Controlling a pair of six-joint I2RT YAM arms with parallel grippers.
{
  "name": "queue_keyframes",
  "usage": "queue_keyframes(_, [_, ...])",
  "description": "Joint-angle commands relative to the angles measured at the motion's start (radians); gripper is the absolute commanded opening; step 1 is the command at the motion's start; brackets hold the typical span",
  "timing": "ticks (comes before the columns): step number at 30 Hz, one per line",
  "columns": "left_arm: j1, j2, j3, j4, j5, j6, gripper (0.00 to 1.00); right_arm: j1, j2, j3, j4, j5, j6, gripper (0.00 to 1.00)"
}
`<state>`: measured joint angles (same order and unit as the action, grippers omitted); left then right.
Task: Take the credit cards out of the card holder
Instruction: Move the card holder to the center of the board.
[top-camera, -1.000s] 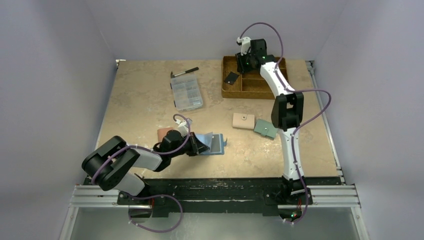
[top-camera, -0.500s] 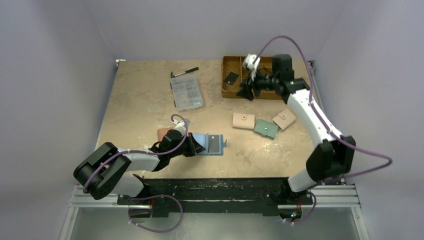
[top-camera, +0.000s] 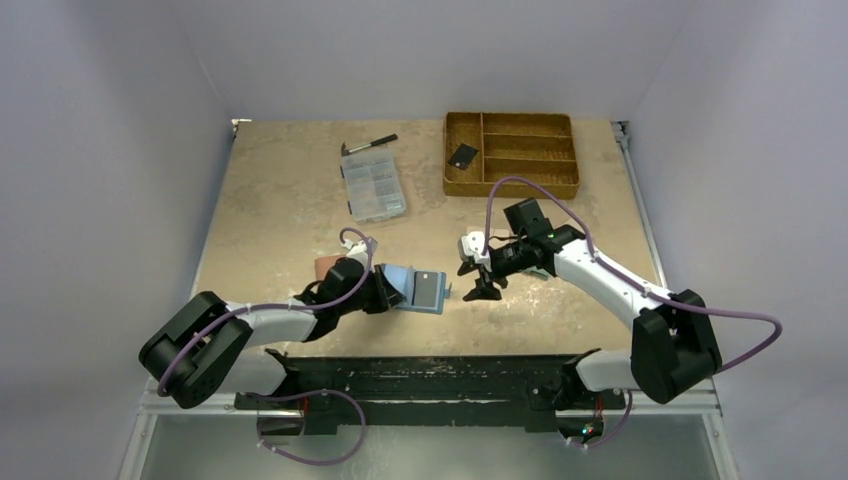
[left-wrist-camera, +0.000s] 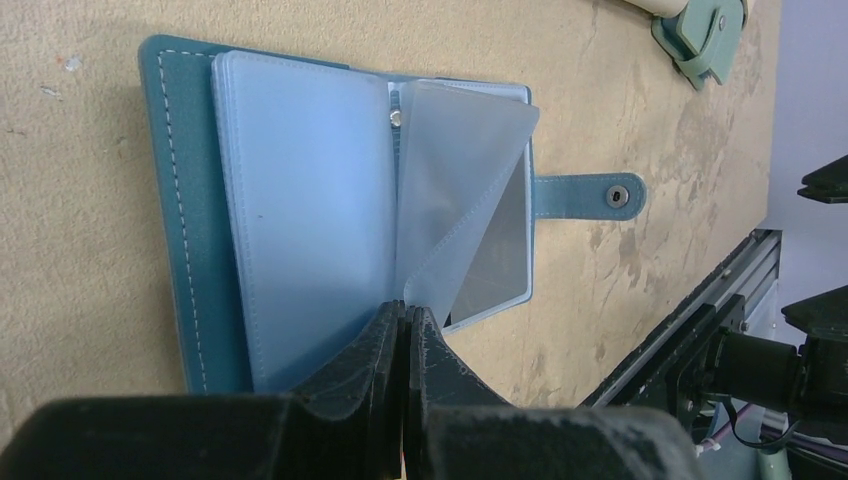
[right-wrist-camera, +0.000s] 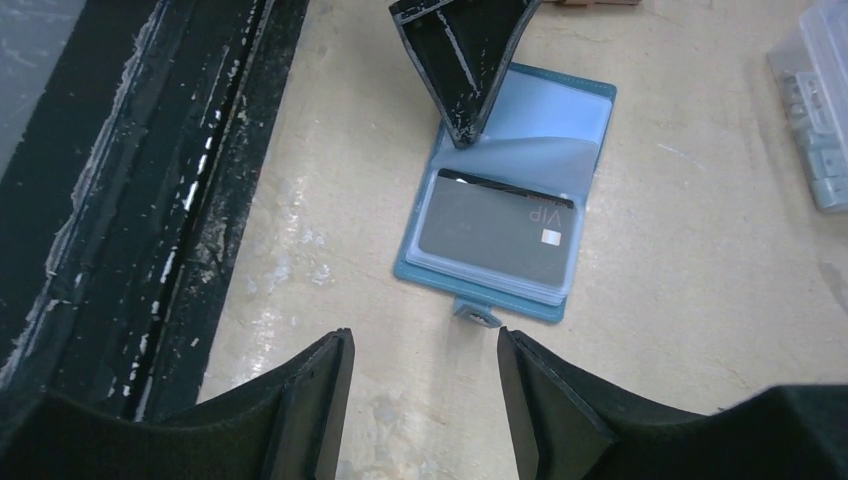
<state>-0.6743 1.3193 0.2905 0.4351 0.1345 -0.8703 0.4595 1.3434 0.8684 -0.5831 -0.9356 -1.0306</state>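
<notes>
Open card holder (left-wrist-camera: 180, 200) lies flat on tan table (left-wrist-camera: 80, 330), teal blue stitched cover at frame left, snap tab (left-wrist-camera: 590, 193) pointing right. Left gripper (left-wrist-camera: 405, 320) enters from bottom centre, fingers pressed together, pinching lower edge of clear plastic sleeve (left-wrist-camera: 455, 170), which stands lifted and curled off the stack. Beneath it, grey card (left-wrist-camera: 495, 255) shows in right-hand pocket. Pale green wallet (left-wrist-camera: 705, 30) pokes in at upper right corner. Black rail (left-wrist-camera: 690, 340) crosses lower right.

Left arm (top-camera: 270, 322) and right arm (top-camera: 600, 280): white link shells, black joint housings, a looping purple cable (top-camera: 520, 180) each, and black wedge-shaped fingers (right-wrist-camera: 310, 410), scuffed pale, on the left end effector.
</notes>
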Motion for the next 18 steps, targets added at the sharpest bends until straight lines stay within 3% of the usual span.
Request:
queue_keyframes(1, [0.007, -0.017, 0.031, -0.028, -0.012, 0.023, 0.00, 0.018, -0.003, -0.018, 0.119, -0.007, -0.040, 0.63])
queue_keyframes(18, [0.007, -0.070, 0.037, -0.130, -0.059, 0.009, 0.00, 0.116, 0.073, -0.029, 0.158, 0.152, -0.082, 0.66])
